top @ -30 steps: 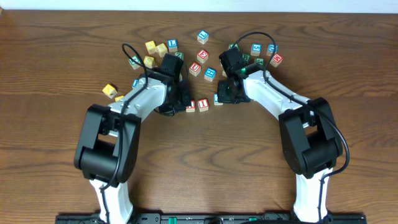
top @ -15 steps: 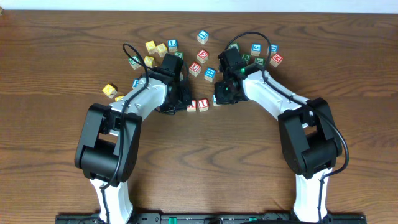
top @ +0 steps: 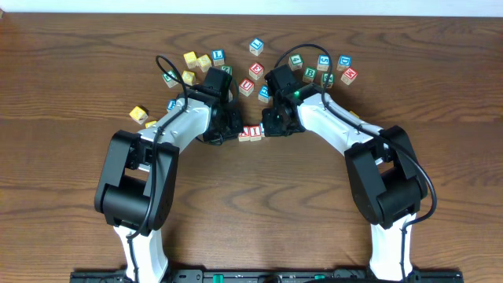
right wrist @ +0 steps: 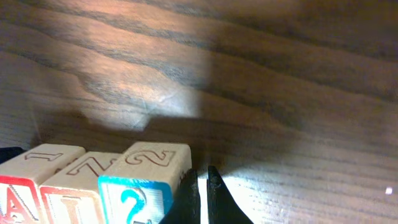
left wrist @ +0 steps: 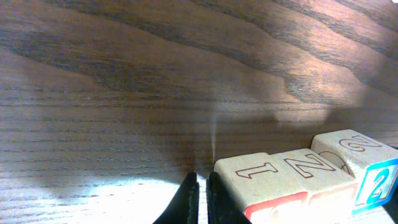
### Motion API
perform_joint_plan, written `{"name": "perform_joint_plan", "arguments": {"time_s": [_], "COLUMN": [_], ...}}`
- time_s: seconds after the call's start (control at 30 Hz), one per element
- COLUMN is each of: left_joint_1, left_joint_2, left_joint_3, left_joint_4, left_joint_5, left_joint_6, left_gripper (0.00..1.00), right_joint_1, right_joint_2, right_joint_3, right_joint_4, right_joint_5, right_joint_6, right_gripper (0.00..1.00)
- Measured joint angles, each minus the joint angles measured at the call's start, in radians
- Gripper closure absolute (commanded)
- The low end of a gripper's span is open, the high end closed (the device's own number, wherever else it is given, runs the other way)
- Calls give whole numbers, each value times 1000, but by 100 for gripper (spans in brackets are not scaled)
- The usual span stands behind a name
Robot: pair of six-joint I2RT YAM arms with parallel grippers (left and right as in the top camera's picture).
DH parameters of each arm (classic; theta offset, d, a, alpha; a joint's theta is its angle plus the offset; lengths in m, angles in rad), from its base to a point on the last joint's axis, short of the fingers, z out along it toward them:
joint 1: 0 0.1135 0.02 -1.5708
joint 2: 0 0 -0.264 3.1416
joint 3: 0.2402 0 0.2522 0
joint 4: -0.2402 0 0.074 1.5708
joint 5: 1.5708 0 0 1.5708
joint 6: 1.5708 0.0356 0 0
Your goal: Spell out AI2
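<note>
AI2, three small wooden letter cubes [right wrist: 81,180], sit in a row on the brown wooden table [right wrist: 280,74], between the closed, empty left gripper [left wrist: 200,199] and right gripper [right wrist: 202,193]. Probably light and hard; pinch flat sides.

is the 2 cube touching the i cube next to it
Touching. The right wrist view shows the 2 cube sitting flush against the I cube, with no gap between their sides; the left wrist view shows the same tight row.
</note>
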Motion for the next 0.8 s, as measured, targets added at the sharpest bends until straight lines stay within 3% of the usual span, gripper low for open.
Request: {"name": "perform_joint_plan", "arguments": {"time_s": [0.8], "left_joint_1": [0], "left_joint_2": [0], "left_joint_3": [0], "left_joint_4": [35], "left_joint_5": [6], "left_joint_6": [35], "left_gripper": [92], "right_joint_1": [0], "right_joint_2": [0], "right_joint_3": [0], "right_joint_4": [-13], "right_joint_5": [8], "right_joint_6": [80], "right_gripper": [99]}}
